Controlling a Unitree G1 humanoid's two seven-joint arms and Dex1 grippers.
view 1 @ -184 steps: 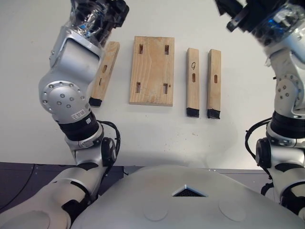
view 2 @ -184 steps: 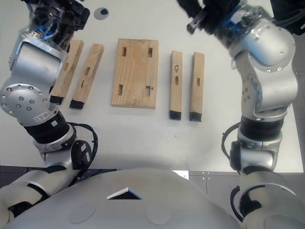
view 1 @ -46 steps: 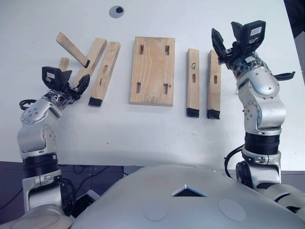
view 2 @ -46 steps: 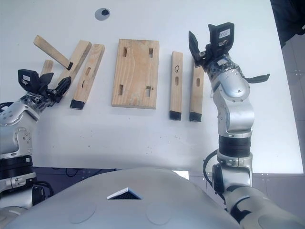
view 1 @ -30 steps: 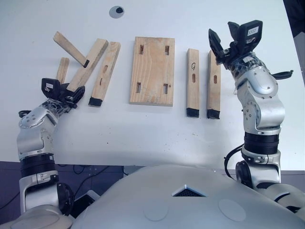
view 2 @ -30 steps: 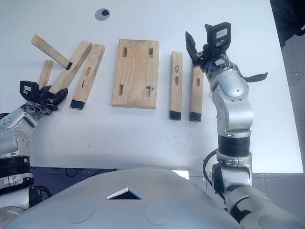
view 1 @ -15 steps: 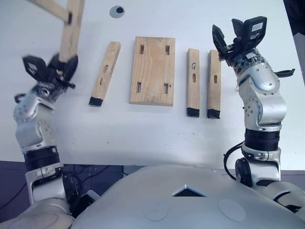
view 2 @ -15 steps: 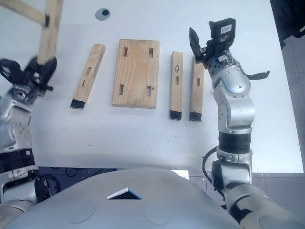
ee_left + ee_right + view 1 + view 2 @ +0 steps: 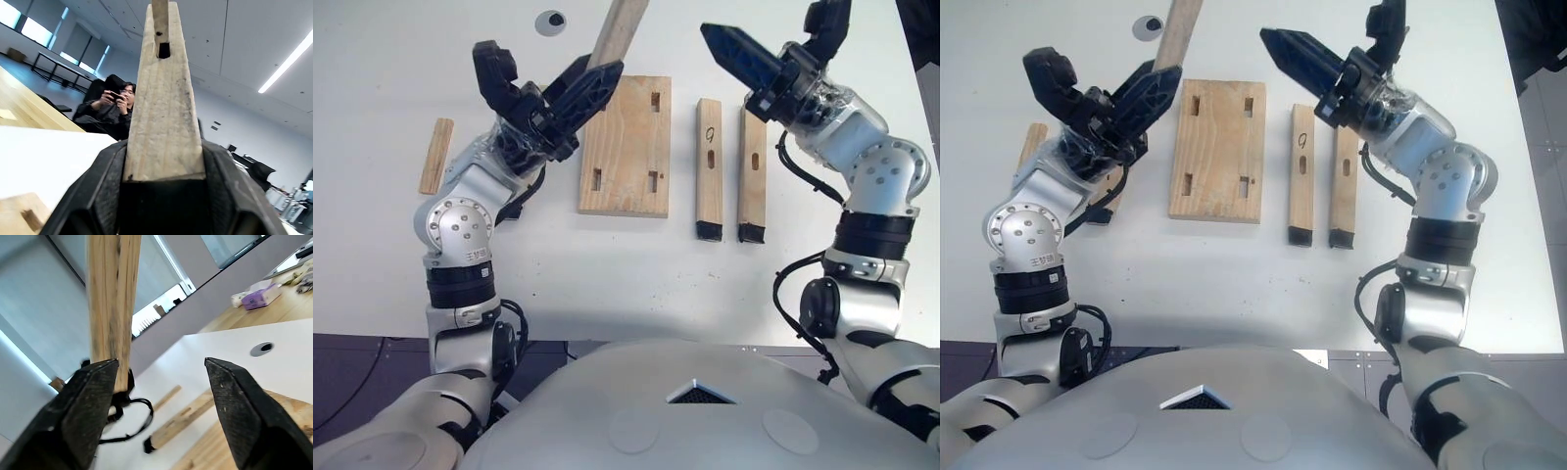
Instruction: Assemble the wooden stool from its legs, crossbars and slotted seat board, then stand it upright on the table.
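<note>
wood: one leg [image 9: 621,27] in left claw [image 9: 553,83]

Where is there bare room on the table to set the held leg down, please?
The broad near strip of table, in front of the board and the two right legs, is bare. Beside the board it is crowded: only narrow gaps to the legs.

Seat board [image 9: 626,145]: one
Legs [image 9: 709,168]: four, counting the raised leg [image 9: 619,29] and one half-hidden leg [image 9: 1105,204]
Crossbars [image 9: 435,155]: two, one slotted into the raised leg
Round disc [image 9: 551,22]: one
</note>
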